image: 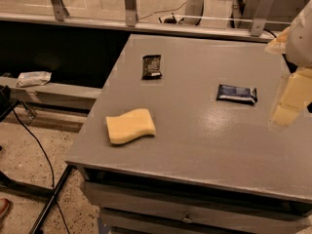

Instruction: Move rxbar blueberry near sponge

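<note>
The rxbar blueberry (237, 93), a flat dark navy wrapper with pale lettering, lies on the right half of the grey table (195, 140). The sponge (130, 126), thick, pale yellow and wavy-edged, lies near the table's front left corner, well apart from the bar. My gripper (291, 97) hangs at the right edge of the view, above the table and to the right of the bar, not touching it. Part of it is cut off by the frame edge.
A shorter black-brown wrapper (151, 66) lies at the back left of the table. A glass railing with metal posts (129, 5) runs behind the table. A crumpled pale packet (33, 78) sits on a low ledge to the left. Cables (36, 145) trail on the floor.
</note>
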`<move>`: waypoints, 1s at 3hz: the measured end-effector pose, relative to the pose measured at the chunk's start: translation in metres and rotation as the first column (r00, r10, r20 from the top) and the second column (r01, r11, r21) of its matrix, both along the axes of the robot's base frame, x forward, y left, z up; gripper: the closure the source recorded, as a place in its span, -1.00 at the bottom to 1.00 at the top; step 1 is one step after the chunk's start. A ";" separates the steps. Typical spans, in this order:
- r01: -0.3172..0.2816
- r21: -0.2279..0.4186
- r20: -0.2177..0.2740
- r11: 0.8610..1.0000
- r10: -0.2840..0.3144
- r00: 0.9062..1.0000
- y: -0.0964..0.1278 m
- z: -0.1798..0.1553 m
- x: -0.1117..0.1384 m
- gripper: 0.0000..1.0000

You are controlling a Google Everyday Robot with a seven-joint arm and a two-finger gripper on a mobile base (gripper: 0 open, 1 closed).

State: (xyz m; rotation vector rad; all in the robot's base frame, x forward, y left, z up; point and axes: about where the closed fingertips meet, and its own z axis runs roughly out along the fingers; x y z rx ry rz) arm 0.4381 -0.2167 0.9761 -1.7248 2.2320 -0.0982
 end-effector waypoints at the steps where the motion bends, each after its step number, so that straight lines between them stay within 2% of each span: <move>1: 0.000 0.000 0.000 1.000 0.000 1.000 0.000 0.000 0.000 -1.00; 2: -0.004 -0.016 0.013 1.000 0.004 1.000 -0.007 -0.002 0.021 -1.00; 3: -0.002 -0.042 0.004 0.999 0.003 1.000 -0.023 -0.013 0.064 -1.00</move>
